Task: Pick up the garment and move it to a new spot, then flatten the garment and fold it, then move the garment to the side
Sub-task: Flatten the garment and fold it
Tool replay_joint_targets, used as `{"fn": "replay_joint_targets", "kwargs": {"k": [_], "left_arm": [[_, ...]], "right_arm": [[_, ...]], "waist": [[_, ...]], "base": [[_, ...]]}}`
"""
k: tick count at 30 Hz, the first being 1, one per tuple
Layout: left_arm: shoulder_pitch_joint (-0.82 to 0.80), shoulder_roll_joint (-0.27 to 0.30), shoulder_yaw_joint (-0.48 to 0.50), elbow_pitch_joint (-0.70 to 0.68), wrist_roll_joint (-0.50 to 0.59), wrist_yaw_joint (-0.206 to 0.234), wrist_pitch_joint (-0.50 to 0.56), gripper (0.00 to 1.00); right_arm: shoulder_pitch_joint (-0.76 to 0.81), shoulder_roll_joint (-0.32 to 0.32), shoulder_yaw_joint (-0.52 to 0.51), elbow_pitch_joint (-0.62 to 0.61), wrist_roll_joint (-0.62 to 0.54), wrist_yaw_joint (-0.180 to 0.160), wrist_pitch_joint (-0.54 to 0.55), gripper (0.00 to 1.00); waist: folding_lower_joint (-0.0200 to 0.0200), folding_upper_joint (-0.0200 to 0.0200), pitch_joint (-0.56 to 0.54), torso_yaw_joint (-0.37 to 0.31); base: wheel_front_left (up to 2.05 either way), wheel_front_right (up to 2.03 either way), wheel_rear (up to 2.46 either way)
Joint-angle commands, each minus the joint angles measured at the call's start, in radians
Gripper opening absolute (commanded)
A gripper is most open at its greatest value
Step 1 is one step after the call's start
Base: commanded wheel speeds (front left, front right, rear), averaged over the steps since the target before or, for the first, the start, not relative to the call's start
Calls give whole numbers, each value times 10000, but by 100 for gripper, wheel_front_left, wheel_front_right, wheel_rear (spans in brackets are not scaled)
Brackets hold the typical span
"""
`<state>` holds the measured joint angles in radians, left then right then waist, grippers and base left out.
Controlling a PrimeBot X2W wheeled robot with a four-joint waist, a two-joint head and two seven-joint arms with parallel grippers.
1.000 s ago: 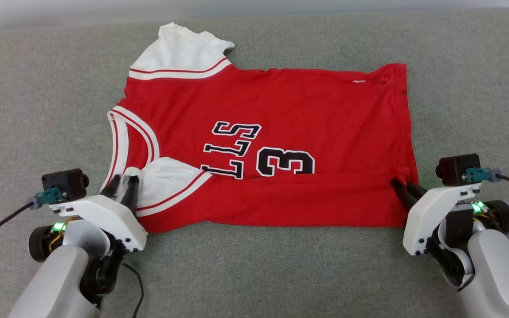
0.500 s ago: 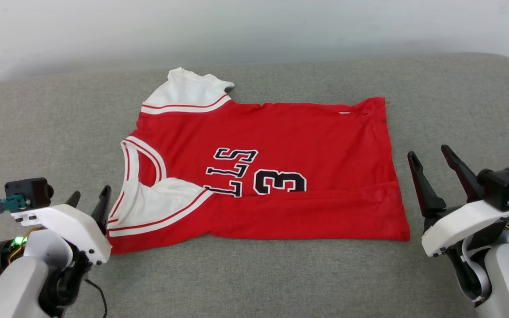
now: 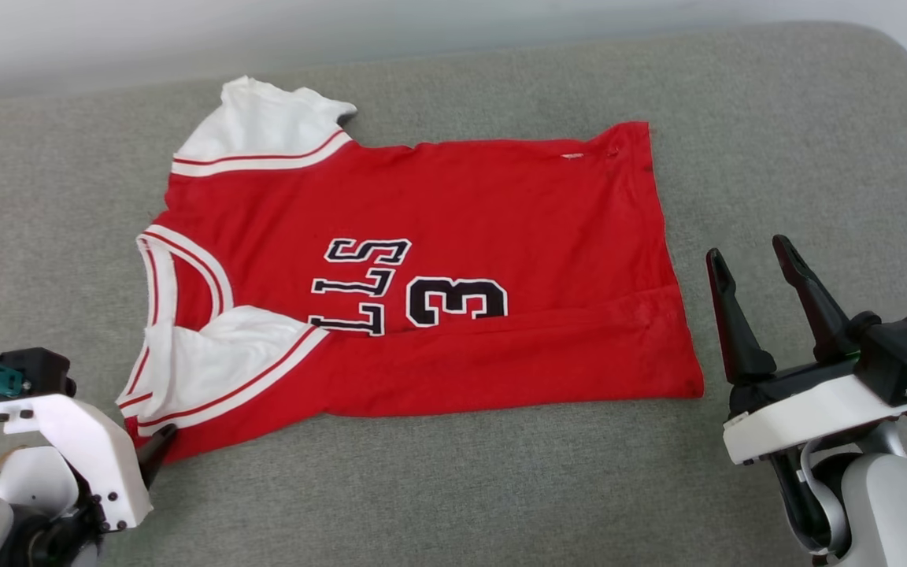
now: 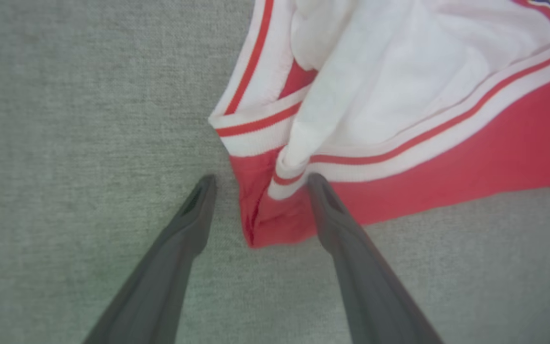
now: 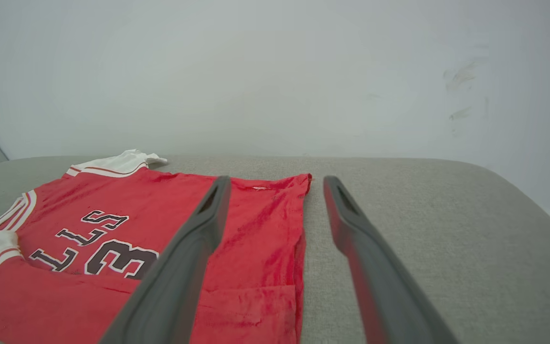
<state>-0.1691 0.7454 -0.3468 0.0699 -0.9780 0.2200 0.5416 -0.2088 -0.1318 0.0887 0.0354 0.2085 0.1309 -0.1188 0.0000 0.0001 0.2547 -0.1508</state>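
A grey upholstered cushion [image 3: 453, 488] is seen spread beneath everything, bounded at the far side by a pale wall [image 5: 275, 71] on which a few faint scuff marks are visible. No object is found between either claw and the cloth. The garment [image 3: 422, 260], a red jersey with white sleeves and striped trim, is laid flat across the middle of the cushion, neck toward the robot's left and hem toward its right. Its near long edge is folded up over the front, so that the near white sleeve [image 4: 399, 86] lies on the red and the fold line meets the black lettering and the number 3. The far sleeve [image 3: 264, 126] is left pointing toward the wall. The left gripper [image 4: 261, 178] is spread wide at the jersey's near shoulder corner, which lies between its fingers; nothing is pinched, and contact cannot be judged. The right gripper [image 3: 749, 248] is likewise spread wide, raised beside the hem's near corner, apart from the cloth and empty.
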Motion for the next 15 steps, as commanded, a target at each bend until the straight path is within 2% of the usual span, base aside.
{"fn": "replay_joint_targets", "kwargs": {"k": [1, 5, 6, 7, 8, 9, 11, 15], "left_arm": [[80, -10, -10, 59, -78, 20, 71, 100], [251, -284, -131, 496, -490, -77, 421, 100], [286, -401, -215, 614, -598, -127, 539, 86], [284, -479, -257, 718, -679, -188, 600, 45], [270, -520, -306, 787, -717, -281, 652, 16], [250, -572, -337, 839, -769, -334, 669, 0], [220, -681, -309, 854, -798, -470, 521, 0], [-22, -530, -59, 803, -528, -588, -82, 0]], "right_arm": [[31, 67, 0, -66, -27, -4, -51, 100], [-111, 185, 11, 2, 29, -5, -116, 100], [-129, 203, 20, 34, 43, -4, -115, 100], [-139, 193, 17, 51, 59, -4, -128, 100], [-139, 175, -12, 83, 66, -4, -115, 100], [-147, 142, -43, 105, 88, -5, -95, 100], [-138, 75, -149, 136, 130, -5, -15, 100], [-50, -65, -397, 189, 160, -4, 260, 100]], "waist": [[0, -1, 237, -194], [0, -1, 457, -340], [0, -1, 469, -360], [0, -1, 477, -373], [0, -1, 480, -378], [0, -1, 468, -372], [0, -1, 393, -328], [0, -1, 168, -144]], "base": [[0, 0, 0], [0, 0, 0], [0, 0, 0], [0, 0, 0], [0, 0, 0], [0, 0, 0], [0, 0, 0], [0, 0, 0]]}}
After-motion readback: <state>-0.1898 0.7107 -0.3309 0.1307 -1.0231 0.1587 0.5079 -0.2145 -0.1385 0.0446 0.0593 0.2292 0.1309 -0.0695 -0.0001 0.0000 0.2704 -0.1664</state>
